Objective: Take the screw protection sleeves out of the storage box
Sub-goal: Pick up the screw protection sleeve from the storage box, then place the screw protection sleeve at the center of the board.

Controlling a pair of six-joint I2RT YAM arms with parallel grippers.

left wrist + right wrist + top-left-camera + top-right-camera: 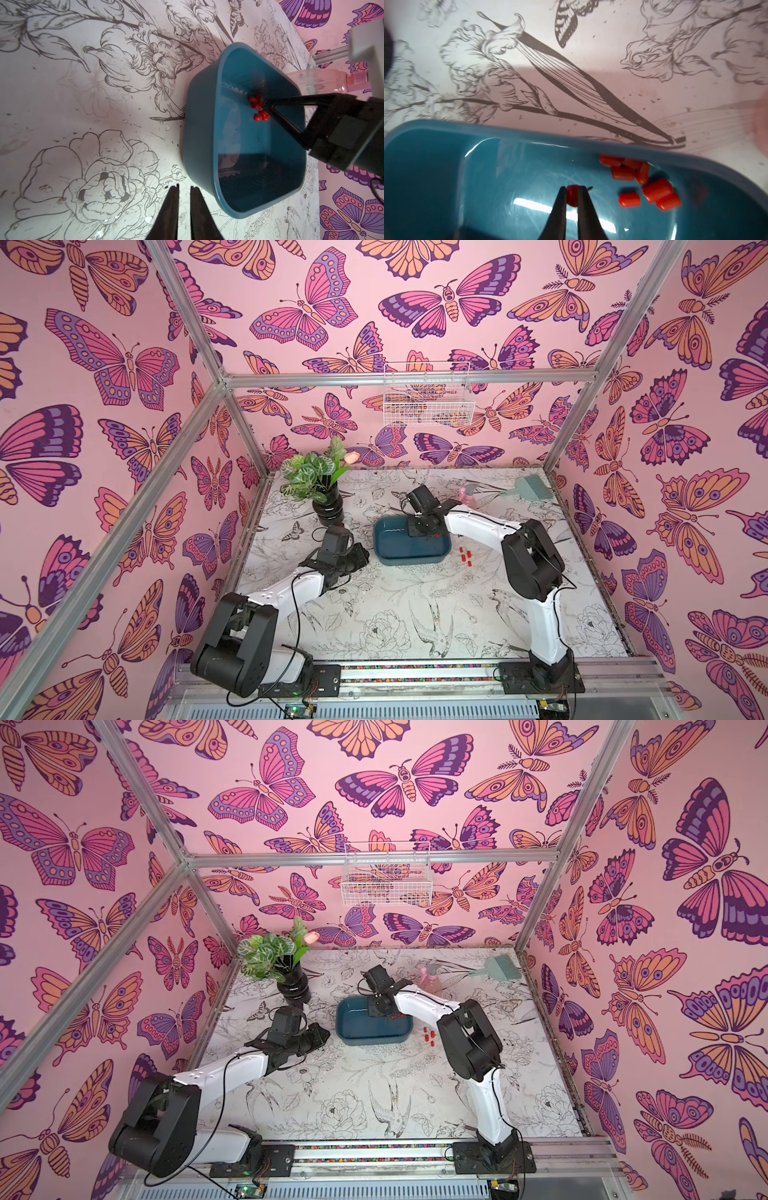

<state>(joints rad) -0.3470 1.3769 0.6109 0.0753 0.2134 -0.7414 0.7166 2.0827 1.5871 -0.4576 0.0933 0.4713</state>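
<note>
partway through. out on the printed table (395, 614), just beside the shallow teal plastic storage box (411, 562): four tiny red cylindrical plastic sleeves (462, 558). remaining inside: about seven (641, 176), plus one pinched in the right gripper (572, 190). nothing in the nearly closed left gripper (184, 187) outside.

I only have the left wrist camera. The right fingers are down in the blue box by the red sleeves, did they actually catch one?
Observer: Yes, the right wrist view shows the right fingers pinching a sleeve at their tips.
Operator: Any sleeves already out?
Observer: In both top views a few red sleeves lie on the table beside the storage box, on the robot's right.
Operator: Anything near my left arm?
Observer: A black vase of leaves stands just beyond its wrist, not touching.
</note>
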